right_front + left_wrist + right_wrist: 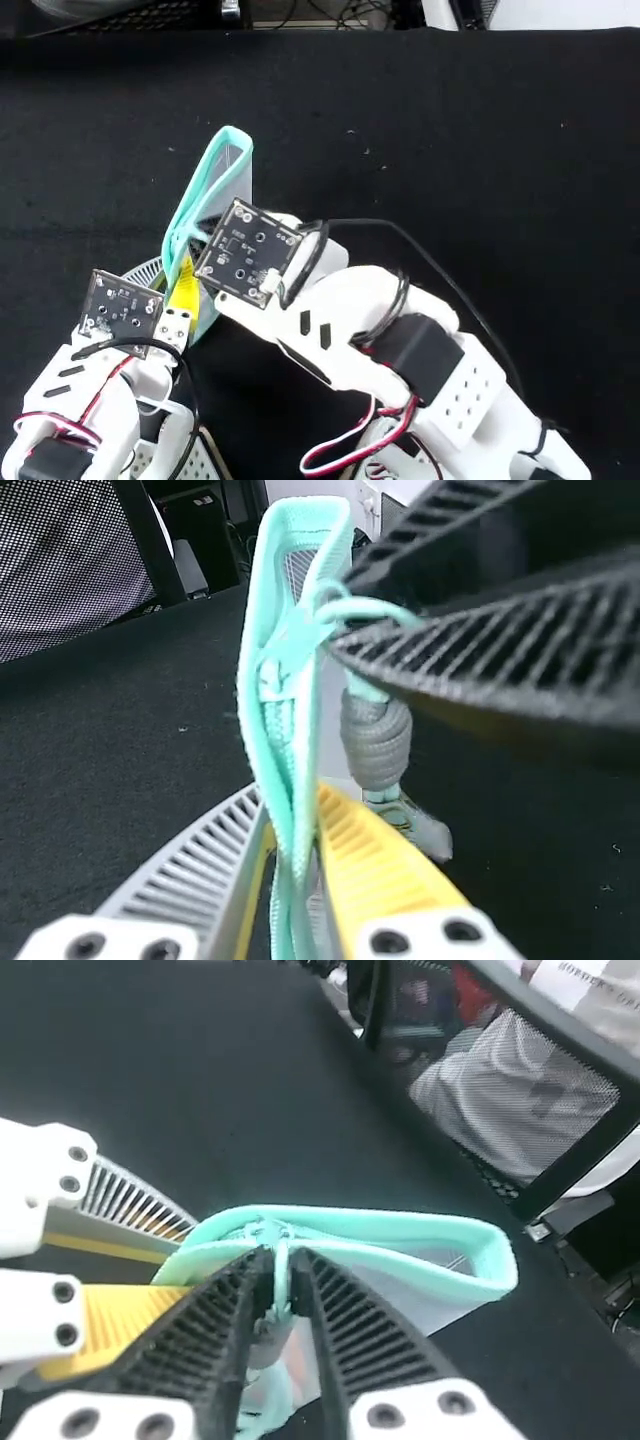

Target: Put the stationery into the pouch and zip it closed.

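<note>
The pouch (216, 186), white with a teal zip band, stands on edge on the black table. My left gripper (181, 288) is shut on the pouch's near end. In the left wrist view the teal band (288, 710) runs down between the grey and yellow fingers of the left gripper (292, 885). My right gripper (282, 1282) has its black ribbed fingers shut on the teal zip pull cord (279, 1256), at the near end of the pouch (420, 1232). The black fingers (480, 630) hold that cord (352, 610) just above the left gripper. A grey ribbed thing (375, 742) shows at the pouch's side.
Black cloth (460, 150) covers the table, with open room behind and to the right of the pouch. A mesh chair stands past the far edge. Both arm bodies crowd the near edge, by a perforated white board (195, 460).
</note>
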Robot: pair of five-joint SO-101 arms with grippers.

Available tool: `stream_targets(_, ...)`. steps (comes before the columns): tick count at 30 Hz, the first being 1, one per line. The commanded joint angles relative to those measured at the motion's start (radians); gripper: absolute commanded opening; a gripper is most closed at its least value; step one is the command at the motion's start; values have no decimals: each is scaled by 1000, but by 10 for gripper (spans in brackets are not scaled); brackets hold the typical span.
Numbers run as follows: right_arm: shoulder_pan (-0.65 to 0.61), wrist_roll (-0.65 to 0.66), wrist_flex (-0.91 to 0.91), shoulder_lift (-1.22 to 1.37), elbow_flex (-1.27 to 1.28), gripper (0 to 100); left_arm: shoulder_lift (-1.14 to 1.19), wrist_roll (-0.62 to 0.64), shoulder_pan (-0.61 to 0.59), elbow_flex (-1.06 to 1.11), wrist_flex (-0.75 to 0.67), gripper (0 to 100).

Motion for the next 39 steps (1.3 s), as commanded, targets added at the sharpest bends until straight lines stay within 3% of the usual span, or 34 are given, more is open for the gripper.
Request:
stream_targets(1,49,5,-26,-48,-5,13,9,-3,2,8,11,30)
stream_targets(39,365,69,-186,-19,62,12,9,-3,10,8,11,30)
